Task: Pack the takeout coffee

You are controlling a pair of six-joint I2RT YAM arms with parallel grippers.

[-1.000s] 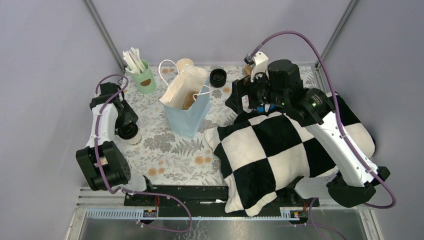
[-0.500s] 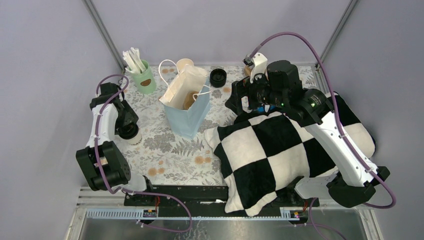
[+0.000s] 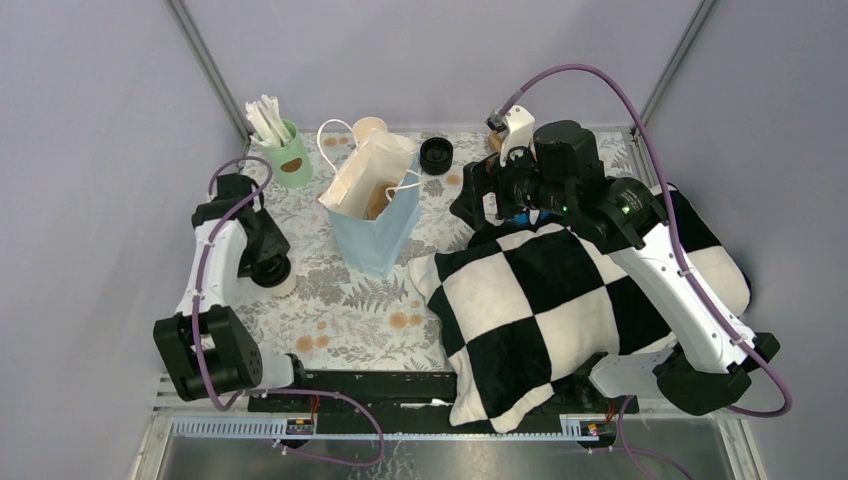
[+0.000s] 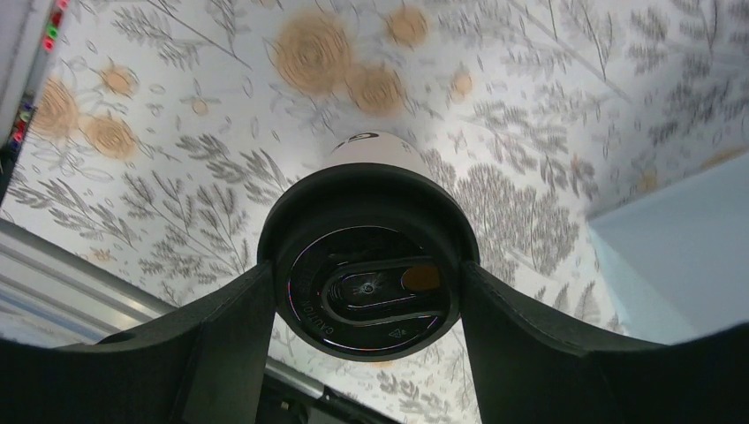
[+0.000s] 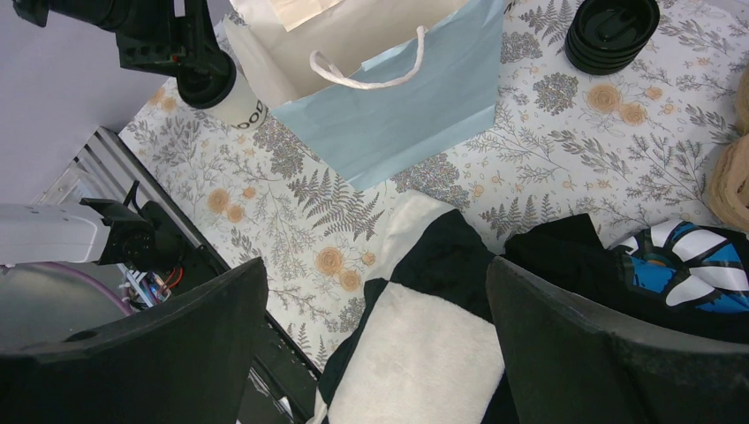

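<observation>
Left end effector (image 4: 364, 305) straddles the round black plastic lid (image 4: 353, 199) of the small cream paper cup with dark print (image 4: 371, 157). Its fingers press both sides of the rim, so the grasp looks made. That cup is at the 9 o'clock edge of the floral-printed counter (image 3: 340, 310). Next should come a low move toward 4 o'clock, to the counter in front of the open pale blue paper bag (image 3: 378, 225). Right end effector (image 5: 375, 344) hangs wide open and empty.
</observation>
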